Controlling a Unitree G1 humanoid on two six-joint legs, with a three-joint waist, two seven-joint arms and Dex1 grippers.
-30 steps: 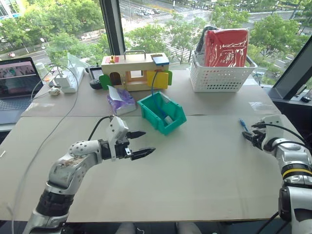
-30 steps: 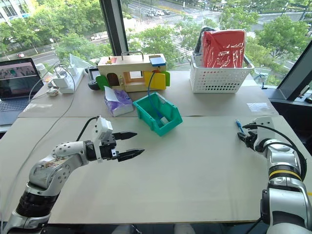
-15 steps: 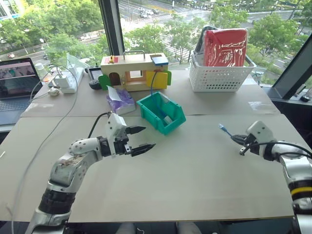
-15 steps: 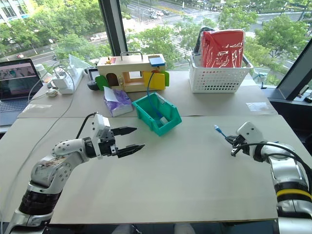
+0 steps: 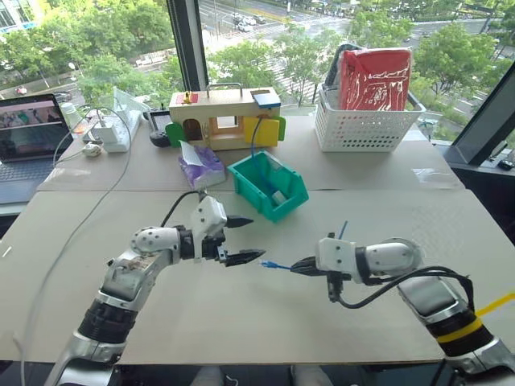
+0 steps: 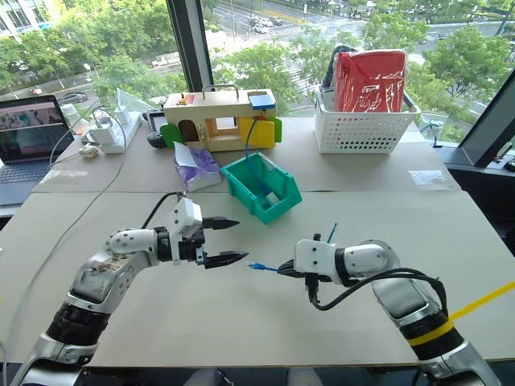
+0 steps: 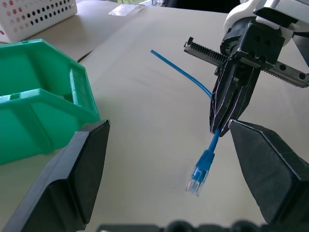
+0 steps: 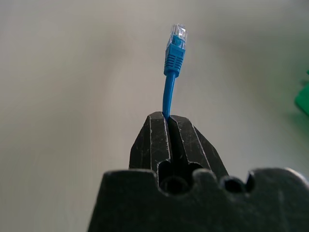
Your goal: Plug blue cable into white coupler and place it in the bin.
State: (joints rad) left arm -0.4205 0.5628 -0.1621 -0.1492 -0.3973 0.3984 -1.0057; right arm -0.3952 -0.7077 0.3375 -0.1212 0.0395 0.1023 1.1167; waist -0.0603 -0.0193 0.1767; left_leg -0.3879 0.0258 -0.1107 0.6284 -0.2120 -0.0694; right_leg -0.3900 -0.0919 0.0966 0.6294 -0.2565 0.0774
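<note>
I see right end effector (image 5: 299,266) clamped tight on blue cable (image 7: 205,162), plug end sticking out past fingertips, short of bin (image 5: 249,182) on worktop (image 5: 322,322). Left end effector (image 5: 241,239) spread wide, nothing held, facing plug, just beside it. Small white block, likely white coupler (image 5: 278,196), lying inside bin. Second blue cable rising from bin toward wooden toy house (image 5: 223,117) behind it

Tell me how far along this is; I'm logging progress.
Done: the right tool is shut on the blue cable, its plug sticking out toward the open left tool. In hand: bringing the two tools together. Left: the plug is in no coupler yet, and the cable is outside the green bin.
</note>
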